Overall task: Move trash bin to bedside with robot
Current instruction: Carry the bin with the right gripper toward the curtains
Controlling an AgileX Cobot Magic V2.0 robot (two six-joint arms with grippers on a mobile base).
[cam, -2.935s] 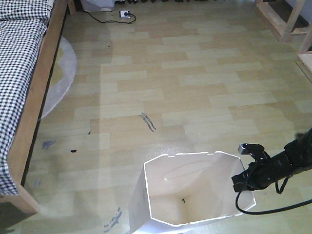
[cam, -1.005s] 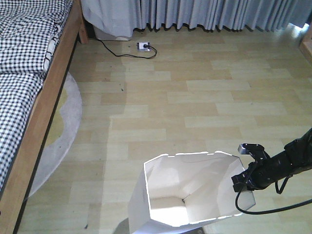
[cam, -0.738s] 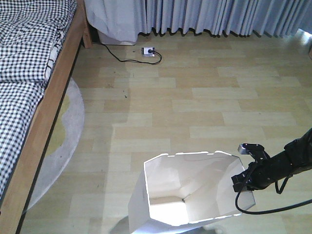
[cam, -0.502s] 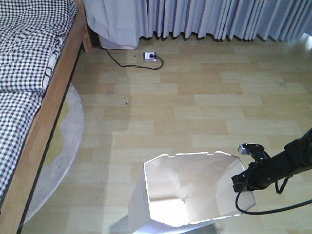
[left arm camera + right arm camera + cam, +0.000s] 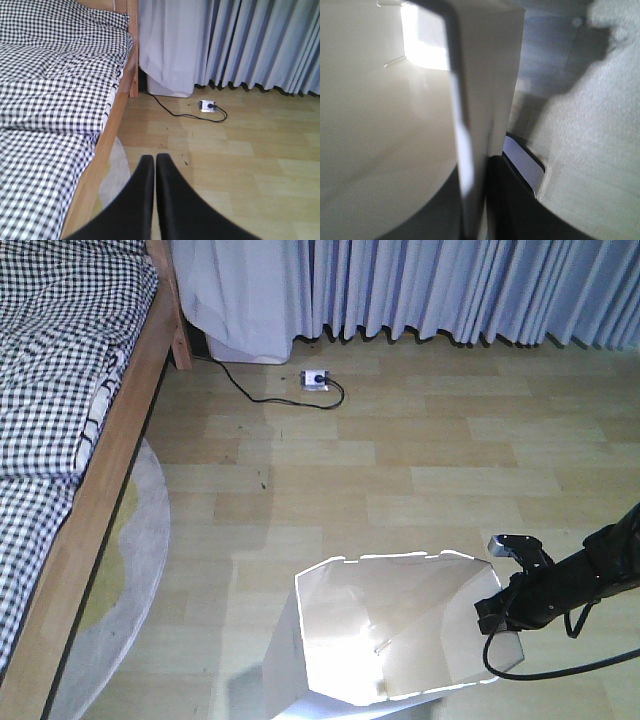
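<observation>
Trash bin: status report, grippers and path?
Left gripper shut, empty. Right gripper shut on trash bin wall. Bin apart from the bed frame, open floor between. Grey rug edge beside the frame.

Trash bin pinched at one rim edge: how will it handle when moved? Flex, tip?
Probably light: the trash bin looks empty and thin-walled. The right tool pinches only one side of its rim, so the wall may flex and the bin tilt off-centre. Smooth plastic could slip in that pinch; the tapered body likely tips easily.
</observation>
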